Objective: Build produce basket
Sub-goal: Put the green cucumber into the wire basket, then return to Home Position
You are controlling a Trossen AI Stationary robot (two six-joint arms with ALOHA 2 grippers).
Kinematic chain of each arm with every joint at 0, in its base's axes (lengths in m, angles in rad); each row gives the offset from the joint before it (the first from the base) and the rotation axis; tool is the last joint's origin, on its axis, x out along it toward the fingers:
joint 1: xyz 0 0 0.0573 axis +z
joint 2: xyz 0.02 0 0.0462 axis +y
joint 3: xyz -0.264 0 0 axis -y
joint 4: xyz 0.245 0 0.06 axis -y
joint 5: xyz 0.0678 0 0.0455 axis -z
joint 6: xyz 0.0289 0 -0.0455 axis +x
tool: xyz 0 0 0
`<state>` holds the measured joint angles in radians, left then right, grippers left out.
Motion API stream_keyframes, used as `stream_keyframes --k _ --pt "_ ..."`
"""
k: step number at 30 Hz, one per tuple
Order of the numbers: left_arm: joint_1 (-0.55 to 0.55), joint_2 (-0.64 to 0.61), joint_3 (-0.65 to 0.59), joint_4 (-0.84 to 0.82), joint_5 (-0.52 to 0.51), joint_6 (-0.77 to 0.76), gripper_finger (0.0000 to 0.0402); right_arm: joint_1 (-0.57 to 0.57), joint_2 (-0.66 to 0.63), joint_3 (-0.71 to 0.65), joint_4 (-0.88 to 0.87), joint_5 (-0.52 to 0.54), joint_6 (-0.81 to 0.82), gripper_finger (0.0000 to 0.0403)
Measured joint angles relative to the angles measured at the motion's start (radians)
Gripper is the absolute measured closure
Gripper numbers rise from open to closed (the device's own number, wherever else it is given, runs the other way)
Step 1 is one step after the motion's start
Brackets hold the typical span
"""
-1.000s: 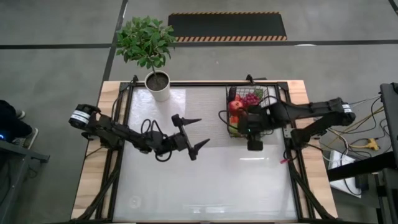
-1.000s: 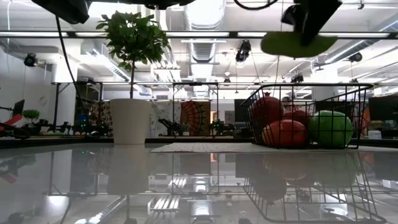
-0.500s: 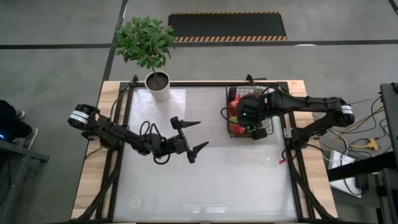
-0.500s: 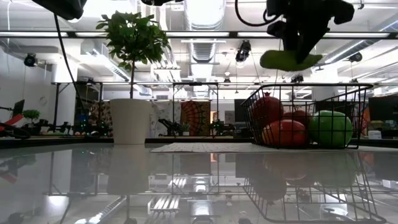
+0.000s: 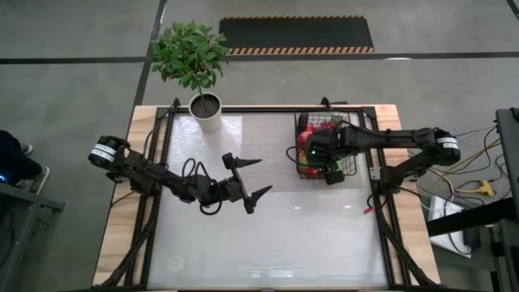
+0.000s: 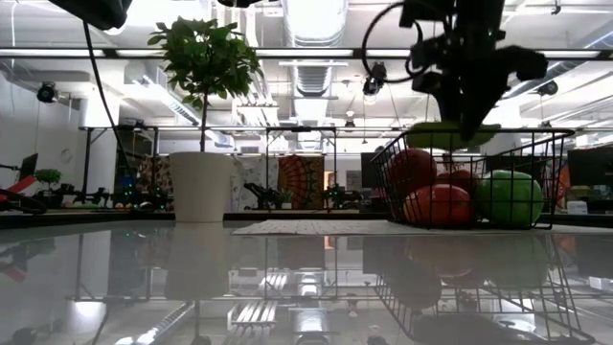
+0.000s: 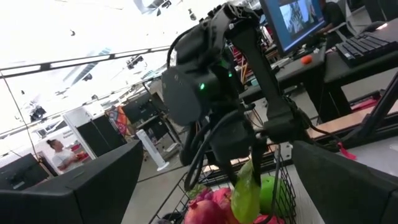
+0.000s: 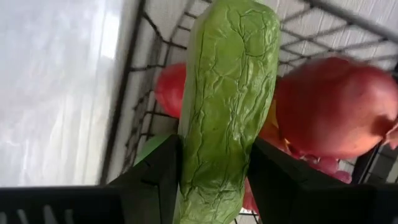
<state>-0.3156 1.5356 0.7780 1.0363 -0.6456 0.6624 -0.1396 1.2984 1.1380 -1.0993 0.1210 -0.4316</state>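
The black wire basket stands at the table's far right and holds red fruits, a green apple and purple grapes. My right gripper hangs over the basket's left half, pointing down, shut on a green cucumber. In the low view the cucumber lies about level at the height of the basket's rim. My left gripper is open and raised over the middle of the table, its fingers pointing toward the basket. My right gripper pinches the cucumber's two long sides between its two fingers, which lie across it. The fingers come from above, pointing steeply down. The cucumber is lifted clear, above the red fruits, about level under the fingers.
A leafy plant in a white pot stands at the table's far left. Dark frame rails run along both sides of the table. Between the left gripper and the near edge lies bare glossy tabletop.
My right gripper has carried the cucumber from over the basket's near edge toward the far side, over the basket, rolling its wrist. It has sunk, so the cucumber has come down to the rim's height.
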Motion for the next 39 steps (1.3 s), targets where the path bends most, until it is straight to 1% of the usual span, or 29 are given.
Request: stream_keyframes --k 5,11,17,27,34,39 --pt "-0.001 0.000 0.000 0.000 0.000 0.000 0.0008 -0.032 0.000 -0.056 0.052 0.000 -0.010 0.0257" --pt "-0.001 0.000 0.000 0.000 0.000 0.000 0.0008 -0.036 0.000 -0.106 0.115 -0.001 -0.033 0.0256" --pt "-0.001 0.000 0.000 0.000 0.000 0.000 0.0008 -0.037 0.000 -0.127 0.153 0.002 -0.009 0.0236" --pt "-0.001 0.000 0.000 0.000 -0.001 0.000 0.0008 -0.038 0.000 -0.101 0.155 0.003 0.029 0.0189" --pt "-0.001 0.000 0.000 0.000 -0.005 0.000 0.0008 -0.038 0.000 -0.066 0.156 0.010 0.032 0.0184" --pt "-0.003 0.000 0.000 -0.011 -0.013 0.000 0.0008 -0.024 0.000 0.000 0.127 0.011 0.052 0.0184"
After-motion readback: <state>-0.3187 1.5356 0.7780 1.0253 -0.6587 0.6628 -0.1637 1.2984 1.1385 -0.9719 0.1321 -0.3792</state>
